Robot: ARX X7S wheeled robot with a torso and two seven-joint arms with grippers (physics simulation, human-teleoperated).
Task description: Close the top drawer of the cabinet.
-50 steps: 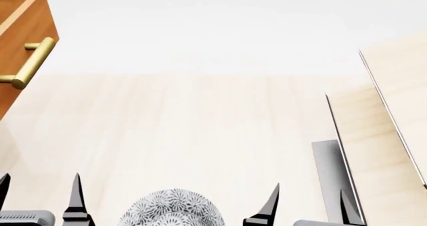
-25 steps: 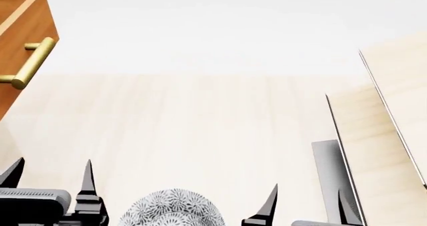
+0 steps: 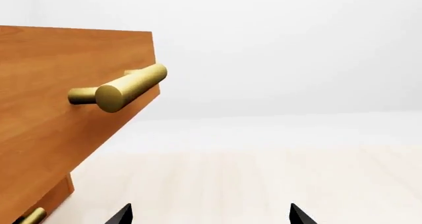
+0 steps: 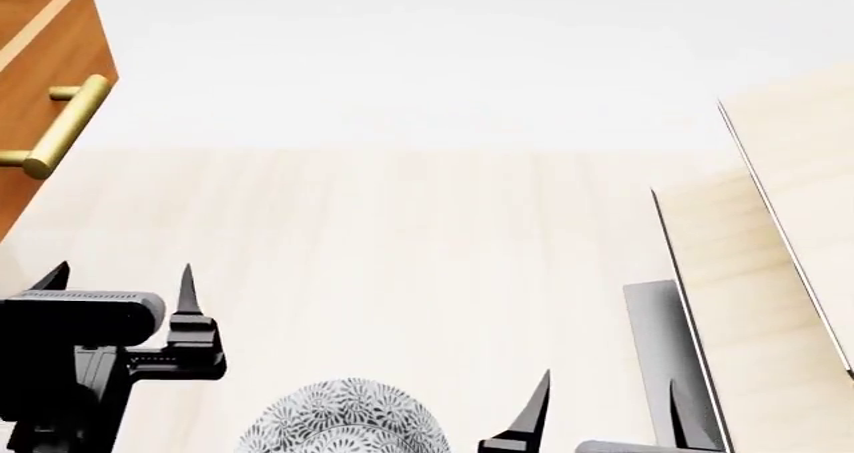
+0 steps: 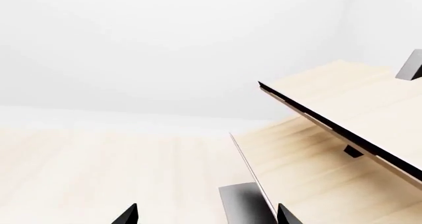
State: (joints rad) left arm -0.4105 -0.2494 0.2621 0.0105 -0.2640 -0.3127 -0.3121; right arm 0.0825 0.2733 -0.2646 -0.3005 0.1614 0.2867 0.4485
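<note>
Top drawer (image 4: 40,93) sits at the far left edge of the head view, pulled out from the cabinet (image 3: 56,199), its brass bar handle (image 4: 60,125) jutting toward open tabletop. The left gripper (image 4: 118,278) is up off the pale wood table (image 4: 400,253), jaws spread with a clear gap between the two black fingertips, holding nothing, below and a little right of that handle and well apart from it. From the left wrist view the handle (image 3: 122,88) shows end-on against the orange-brown front, and a second brass handle (image 3: 29,216) peeks out lower down on the cabinet. Between the two arms at the near edge lies a grey patterned bowl (image 4: 350,418), just beside the right gripper (image 4: 607,413), whose tips also stand apart, empty. To the right rises the pale slanted shelf (image 4: 787,233) on its dark base (image 4: 654,343). Nothing lies on the bare table between the left gripper and the drawer front.
</note>
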